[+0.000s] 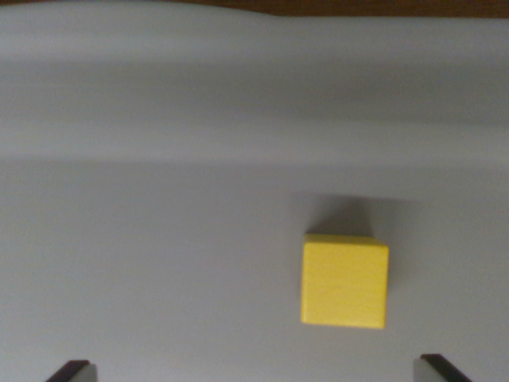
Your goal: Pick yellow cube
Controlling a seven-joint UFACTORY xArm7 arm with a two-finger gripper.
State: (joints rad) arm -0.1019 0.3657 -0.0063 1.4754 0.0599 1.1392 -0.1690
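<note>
Two dark fingertips [73, 371] are all that shows of the tool [254, 374], one poking in at the bottom edge toward the wrist view's left, the other toward the wrist view's right; everything above their tips is cut off by the frame. They stand far apart with bare surface between them, so the tool is spread wide and grips nothing.

One yellow cube [344, 282] sits on the counter [143, 270], right of centre in the wrist view and in the lower half. It lies above the line between the two tips, nearer the right-hand one, touching neither. Its top face is plain and evenly lit; a thin strip of a side face shows along the upper edge, and a soft dark shadow falls just beyond that edge. Its other sides are hidden from this angle.

Much of the picture is soft and out of focus. The counter is a pale grey-lilac covering, smooth around the cube; farther up it turns into broad blurred bands, and whether these are folds, ripples or only changes of light cannot be told. At the very top a narrow dark brown strip [374, 6] peeks past the covering's wavy edge; what it belongs to cannot be made out.
</note>
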